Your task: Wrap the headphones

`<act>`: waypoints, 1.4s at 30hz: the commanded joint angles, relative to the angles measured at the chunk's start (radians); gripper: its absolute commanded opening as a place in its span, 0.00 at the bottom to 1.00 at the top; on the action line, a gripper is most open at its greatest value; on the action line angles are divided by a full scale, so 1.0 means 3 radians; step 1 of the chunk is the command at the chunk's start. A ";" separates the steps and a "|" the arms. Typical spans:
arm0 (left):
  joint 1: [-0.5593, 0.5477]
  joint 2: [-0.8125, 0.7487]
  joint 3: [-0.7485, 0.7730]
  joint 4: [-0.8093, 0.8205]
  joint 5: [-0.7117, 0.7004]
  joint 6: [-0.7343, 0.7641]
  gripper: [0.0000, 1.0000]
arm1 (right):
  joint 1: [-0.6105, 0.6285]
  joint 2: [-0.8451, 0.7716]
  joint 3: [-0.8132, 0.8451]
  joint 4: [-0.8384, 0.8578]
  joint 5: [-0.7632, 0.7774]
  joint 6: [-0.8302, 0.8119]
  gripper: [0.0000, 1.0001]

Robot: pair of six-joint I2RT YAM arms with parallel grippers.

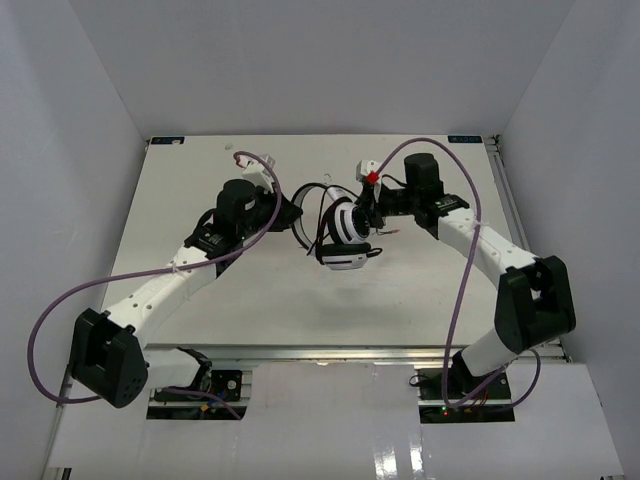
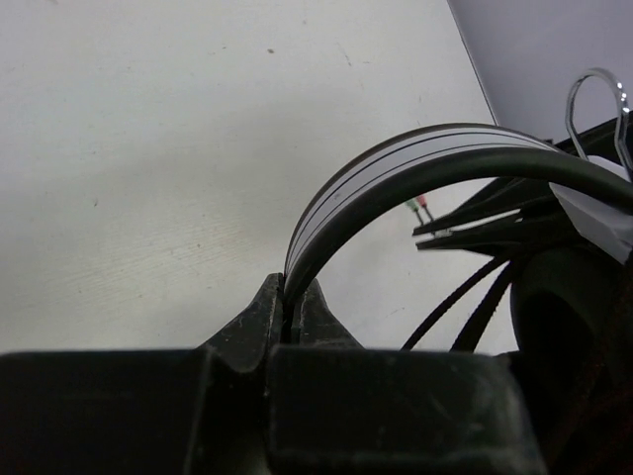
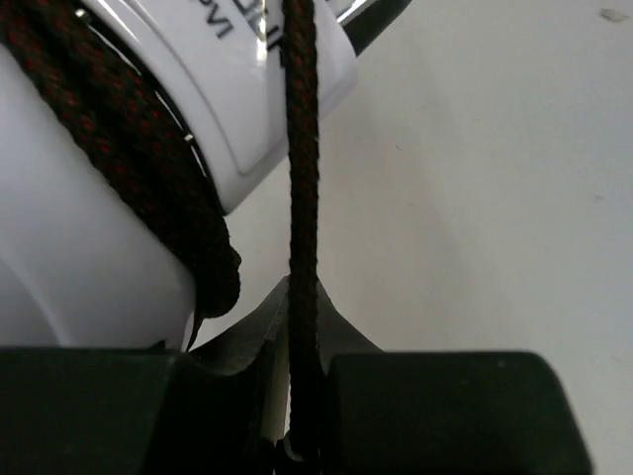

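Note:
The headphones (image 1: pixel 345 238) hang above the middle of the table between my two arms, white cups with black trim. My left gripper (image 1: pixel 297 218) is shut on the arched white-and-black headband (image 2: pixel 396 168), pinched at its middle between the fingertips (image 2: pixel 292 289). In the right wrist view, a white ear cup (image 3: pixel 89 247) fills the left side, with turns of the dark braided cable (image 3: pixel 119 148) lying round it. One strand of that cable (image 3: pixel 302 148) runs taut straight down into my right gripper (image 3: pixel 302 292), which is shut on it close beside the cup (image 1: pixel 372 215).
The white table (image 1: pixel 250 290) is boxed in by white walls on the left, back and right. Purple arm cables (image 1: pixel 60 310) loop out from both arms. Two black cable strands (image 2: pixel 475 297) and a metal wire loop (image 2: pixel 593 99) show past the headband.

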 commanded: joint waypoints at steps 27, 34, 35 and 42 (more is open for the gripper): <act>0.0852 0.1010 -0.0418 -0.0226 -0.0578 -0.1212 0.00 | -0.0081 0.1761 0.0079 0.0835 -0.0316 0.1966 0.47; 0.0881 0.1225 -0.0299 -0.0189 -0.0476 -0.1488 0.00 | -0.0078 0.1672 -0.0049 0.0595 -0.0352 0.1766 0.49; 0.0886 0.1258 -0.0267 -0.0199 -0.0380 -0.1589 0.00 | -0.0078 0.1675 -0.0044 0.0520 -0.0353 0.1719 0.49; 0.0894 0.1671 0.0159 -0.0494 -0.0351 -0.1928 0.00 | -0.0088 0.1450 -0.0195 0.0005 -0.0350 0.1350 0.54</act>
